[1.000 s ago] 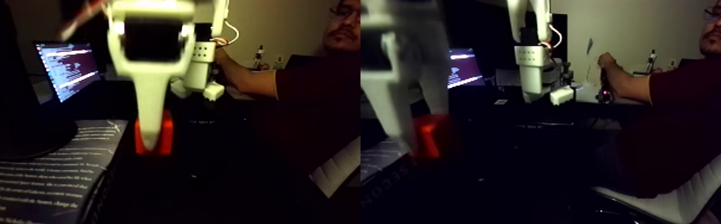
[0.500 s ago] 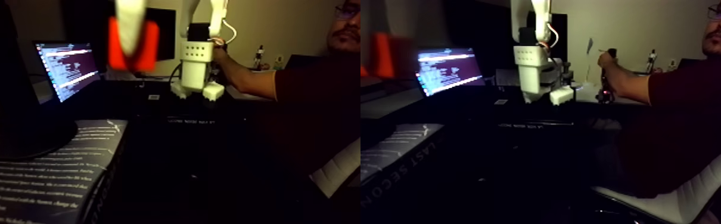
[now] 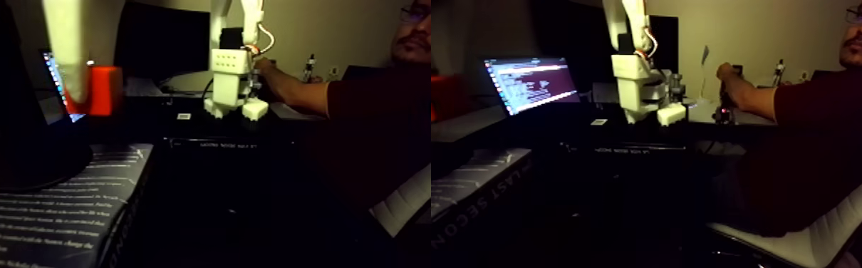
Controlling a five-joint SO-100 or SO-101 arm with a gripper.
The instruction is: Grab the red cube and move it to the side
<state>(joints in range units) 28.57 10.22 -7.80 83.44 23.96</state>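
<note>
The picture holds two side-by-side halves. In the left half the red cube hangs in the air near the left, above the dark table and in front of the laptop screen. My white gripper comes down from the top edge and is shut on the red cube, with one blurred white finger in front of the cube's left side. In the right half the red cube shows dimly at the left edge; the gripper is not clear there.
A lit laptop stands at the back. A dark book with white text lies front left, beside a dark monitor foot. The arm's white base is mid-table. A person sits on a white chair at the right.
The gripper lifted the red cube off the table, then carried it leftward and somewhat lower. The arm's base segment has turned slightly left.
</note>
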